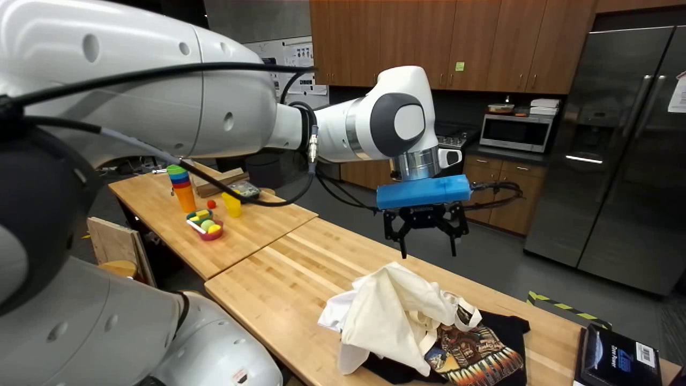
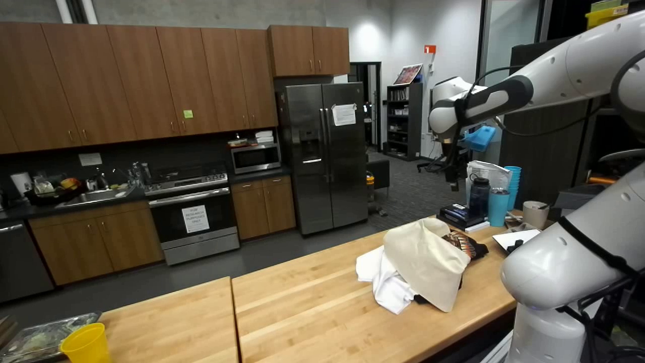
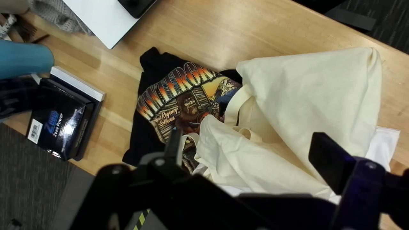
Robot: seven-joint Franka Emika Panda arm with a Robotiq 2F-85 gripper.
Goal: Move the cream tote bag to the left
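The gripper (image 1: 429, 254) hangs in the air above the level of the table (image 2: 302, 302), higher than the bag (image 1: 383, 316) and apart from it. Its two fingers (image 1: 453, 245) stand wide from each other, with their tips directed downward. The bag, which is of cream colour, lies crumpled on the table in both exterior views, on top of a black shirt (image 3: 182, 105) and a white cloth (image 2: 390, 287). In the wrist view its mouth gapes toward the shirt, and one strap (image 3: 235, 101) makes a loop over the edge of the colourful print. The shirt is spread rather flat and is partly covered by the bag; the white cloth comes out from under the bag, at the side away from the print. Near the table's edge lies a dark box (image 3: 57, 118), well apart from the bag. In an exterior view a dark bottle (image 2: 478, 196) stands upright just beside this box, and a blue cup (image 2: 498, 209) stands just beside the bottle. On the neighbouring table (image 1: 257, 230) there is a yellow cup (image 1: 232, 205), and near it are a red ball (image 1: 211, 204) and a red bowl (image 1: 209, 236).
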